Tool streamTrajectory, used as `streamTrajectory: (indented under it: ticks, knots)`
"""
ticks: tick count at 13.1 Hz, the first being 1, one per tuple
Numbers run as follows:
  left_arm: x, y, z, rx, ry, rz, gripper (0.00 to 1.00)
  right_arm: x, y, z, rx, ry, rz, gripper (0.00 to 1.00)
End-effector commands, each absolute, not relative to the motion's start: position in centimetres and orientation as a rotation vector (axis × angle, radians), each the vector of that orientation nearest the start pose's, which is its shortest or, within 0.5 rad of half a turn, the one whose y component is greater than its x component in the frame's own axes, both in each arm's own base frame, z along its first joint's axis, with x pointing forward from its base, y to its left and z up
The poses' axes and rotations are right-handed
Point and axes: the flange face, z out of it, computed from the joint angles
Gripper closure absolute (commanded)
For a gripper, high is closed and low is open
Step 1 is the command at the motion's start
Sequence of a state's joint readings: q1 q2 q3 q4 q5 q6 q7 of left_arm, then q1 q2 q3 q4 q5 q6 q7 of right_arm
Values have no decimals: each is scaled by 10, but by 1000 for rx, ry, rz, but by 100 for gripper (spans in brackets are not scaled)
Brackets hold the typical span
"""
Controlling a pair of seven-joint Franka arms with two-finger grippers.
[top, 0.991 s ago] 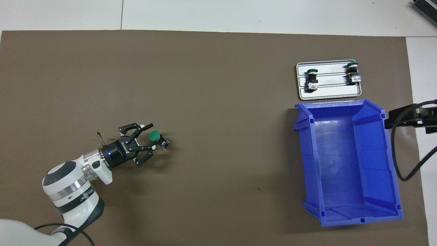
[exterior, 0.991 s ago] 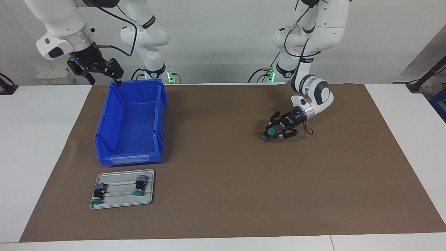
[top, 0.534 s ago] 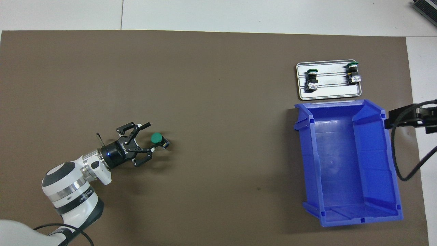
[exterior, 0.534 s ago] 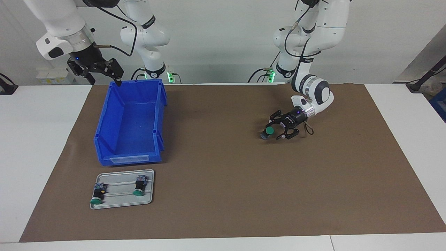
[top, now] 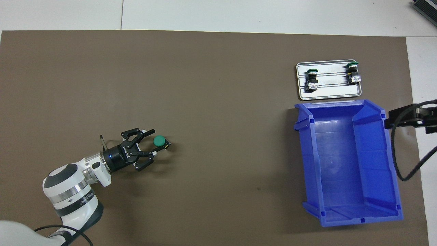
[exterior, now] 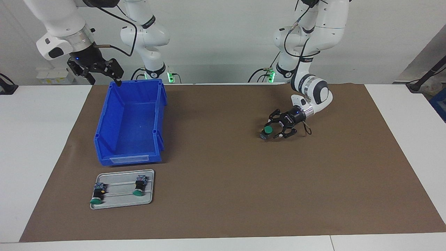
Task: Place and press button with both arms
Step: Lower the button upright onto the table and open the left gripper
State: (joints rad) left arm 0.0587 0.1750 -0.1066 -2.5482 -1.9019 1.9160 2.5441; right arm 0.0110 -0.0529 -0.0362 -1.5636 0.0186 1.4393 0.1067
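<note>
Overhead view: left gripper [top: 153, 141] fingers sit apart w/ the green button [top: 159, 140] between them, low on the brown mat [top: 218, 102] toward the left arm's end; can't tell if they squeeze it. Right gripper [exterior: 104, 75] waits w/ fingers wide by the blue bin [exterior: 130, 122]. Two more buttons lie on a grey tray [exterior: 122, 200].

White table [exterior: 41, 146] under brown mat [exterior: 226, 181]; plain pale wall [exterior: 223, 38] at robots' end; even lighting
</note>
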Motion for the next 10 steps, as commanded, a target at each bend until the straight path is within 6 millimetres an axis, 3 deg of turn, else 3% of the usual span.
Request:
streamTrajectory:
  ticks: [1, 5, 10]
  knots:
    - [428, -78, 223, 1696, -844, 1215, 31, 520, -10, 646, -3091, 221, 117, 1]
    - [428, -67, 226, 1697, -804, 1180, 30, 520, -10, 645, -3091, 222, 120, 1]
    - [439, 8, 237, 1763, -858, 1019, 29, 520, -10, 645, -3091, 222, 120, 1]
